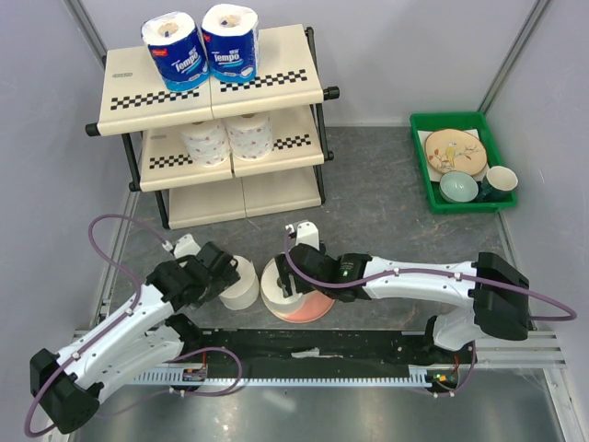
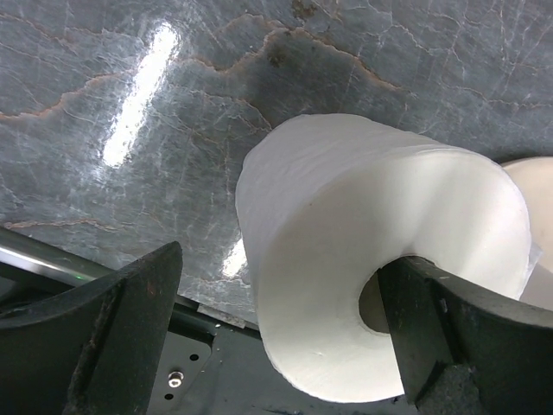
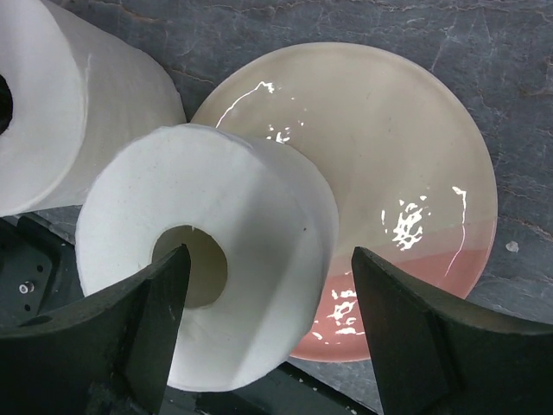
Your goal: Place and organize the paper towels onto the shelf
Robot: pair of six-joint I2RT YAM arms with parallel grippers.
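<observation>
Six paper towels in sight. Two blue-wrapped rolls (image 1: 177,51) upright and side by side on the top tier of the shelf (image 1: 276,69); two unwrapped rolls (image 1: 204,140) side by side on the middle tier. Other two down on the counter (image 1: 368,203), near the front edge, just beside each other. Left roll (image 2: 346,251) between the fingers of the left claw (image 2: 285,285), hollow core toward the wrist camera; claw spread fully wide, one finger in front of the core end, the other clear of the paper, nothing gripped. Right roll (image 3: 225,259) resting on the pink-and-cream plate (image 3: 406,156). Right claw (image 3: 270,259) wide open astride it, plate showing between roll and one finger, nothing clamped. Green tray (image 1: 419,157) of dishes far right, well apart.
</observation>
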